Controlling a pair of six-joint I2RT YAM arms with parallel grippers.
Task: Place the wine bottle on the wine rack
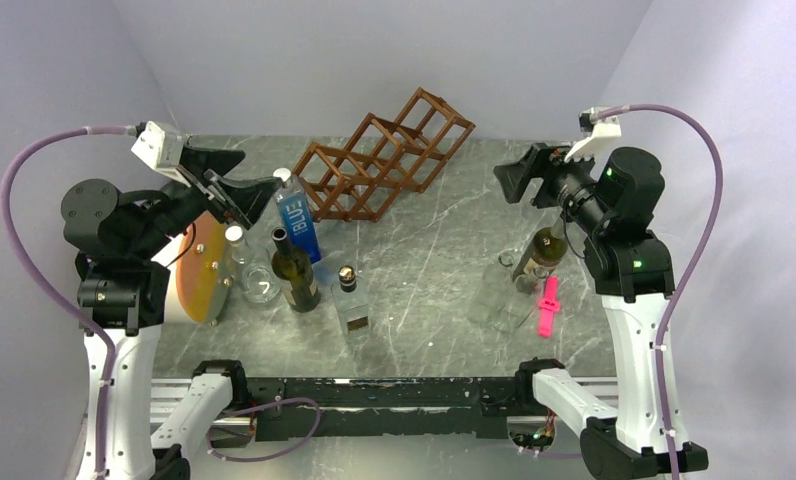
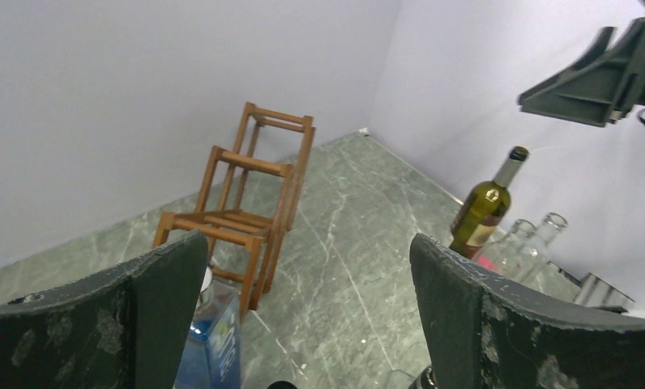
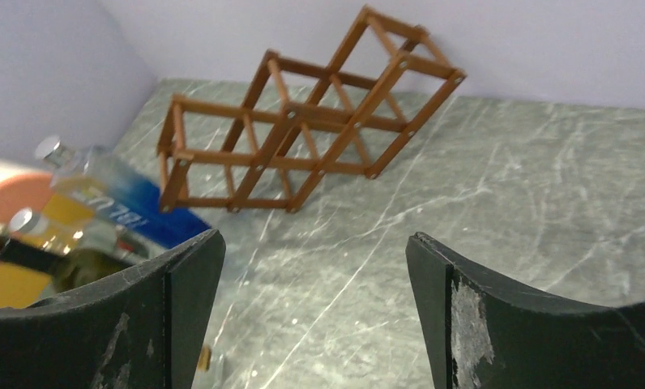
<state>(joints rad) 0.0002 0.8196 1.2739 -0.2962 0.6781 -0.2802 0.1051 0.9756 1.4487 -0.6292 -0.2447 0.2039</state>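
Observation:
The reddish-brown wooden wine rack [image 1: 384,155] lies tilted at the back middle of the table; it also shows in the left wrist view [image 2: 246,203] and the right wrist view [image 3: 311,134]. One green wine bottle [image 1: 295,272] stands left of centre. A second green wine bottle [image 1: 541,253] stands on the right under my right arm, also in the left wrist view [image 2: 483,207]. My left gripper [image 1: 254,178] is open and empty, raised above the left group of bottles. My right gripper [image 1: 504,178] is open and empty, raised, facing the rack.
A blue bottle [image 1: 297,215], a clear bottle [image 1: 239,258] and a small square bottle [image 1: 352,305] stand near the left wine bottle. An orange plate [image 1: 199,270] is at the left. Clear glass bottles [image 1: 499,285] and a pink object [image 1: 548,305] are at the right.

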